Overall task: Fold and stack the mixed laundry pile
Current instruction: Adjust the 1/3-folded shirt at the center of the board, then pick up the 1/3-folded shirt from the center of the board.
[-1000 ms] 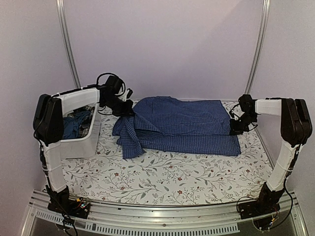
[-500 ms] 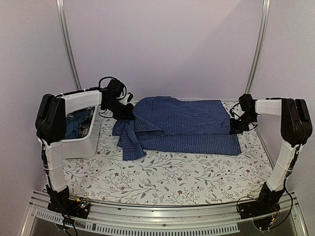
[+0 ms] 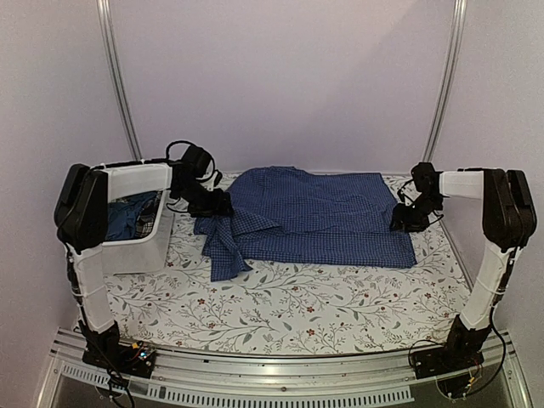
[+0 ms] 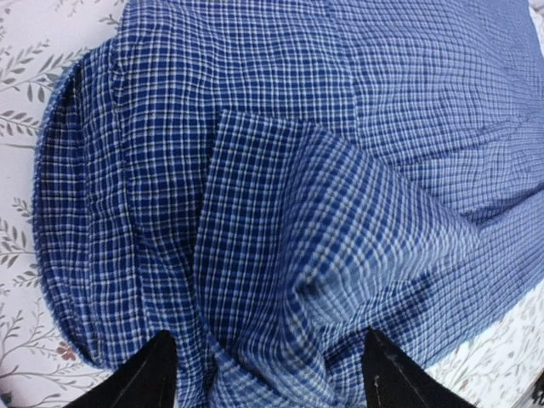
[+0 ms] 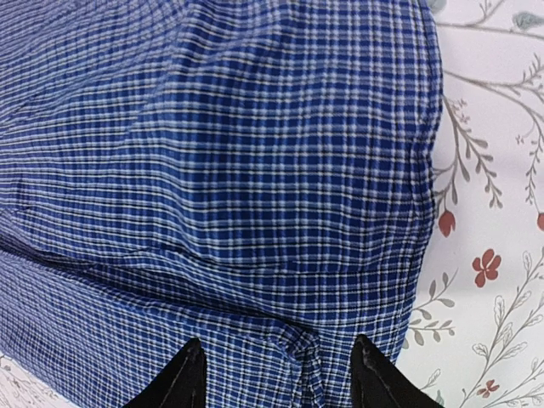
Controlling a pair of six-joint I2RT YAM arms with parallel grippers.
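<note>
Loosely, left hand [image 4: 265, 340] spread over bunched checked shirt [image 3: 327, 212], right hand [image 5: 275, 342] parted astride its edge

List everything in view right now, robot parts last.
shirt: one, blue-and-white check, spread across the far half of the tablecloth
clothes: at least two, dark blue and black-and-white plaid, inside the tub
tub: one, white, far left
tablecloth: one, white floral, under everything
left gripper: one, black, open, at the shirt's left end
right gripper: one, black, open, at the shirt's right edge
</note>
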